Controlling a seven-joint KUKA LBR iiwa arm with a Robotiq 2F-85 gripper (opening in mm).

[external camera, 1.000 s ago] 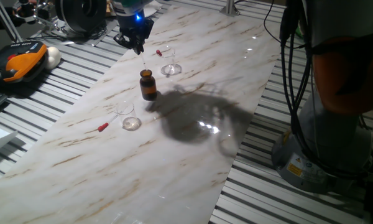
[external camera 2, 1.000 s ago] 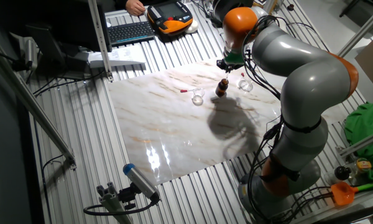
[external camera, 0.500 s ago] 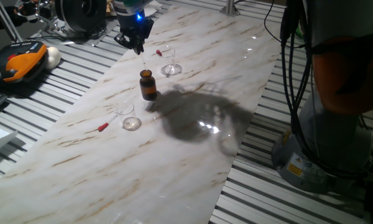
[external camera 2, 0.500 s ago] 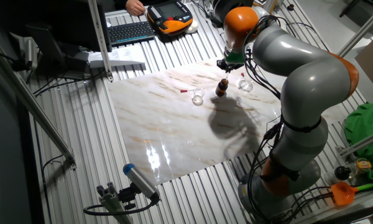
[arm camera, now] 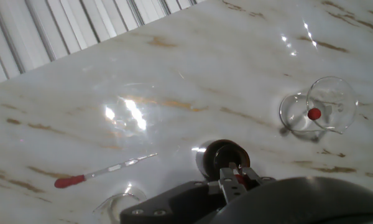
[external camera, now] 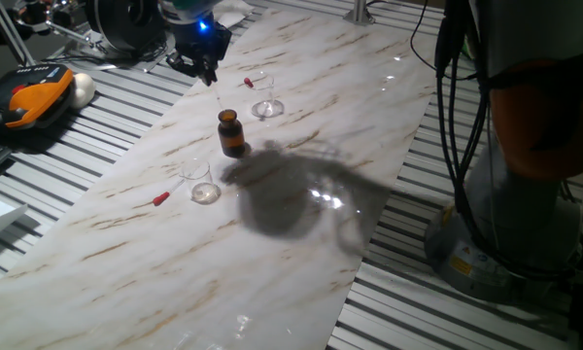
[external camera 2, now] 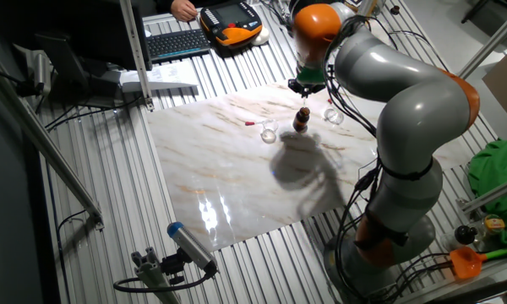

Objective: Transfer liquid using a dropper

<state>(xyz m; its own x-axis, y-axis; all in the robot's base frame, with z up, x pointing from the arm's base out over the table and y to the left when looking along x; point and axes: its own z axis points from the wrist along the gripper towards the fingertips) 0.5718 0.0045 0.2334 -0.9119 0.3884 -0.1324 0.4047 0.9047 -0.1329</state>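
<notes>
My gripper is shut on a dropper, whose thin glass tube hangs down just above and left of the open brown bottle. In the hand view the fingers pinch the red bulb, and the bottle mouth lies right below. One glass beaker stands behind the bottle with a red-bulbed dropper resting in it. A second beaker stands in front, and another dropper lies flat beside it. The other fixed view shows the gripper over the bottle.
The marble board lies on a slatted metal table. An orange teach pendant and a keyboard sit at the far side. Cables hang by the arm's base. The arm's shadow covers the middle of the board.
The gripper with the dropper has shifted a little to the left in the one fixed view, away from directly over the bottle. The arm's shadow has moved with it.
</notes>
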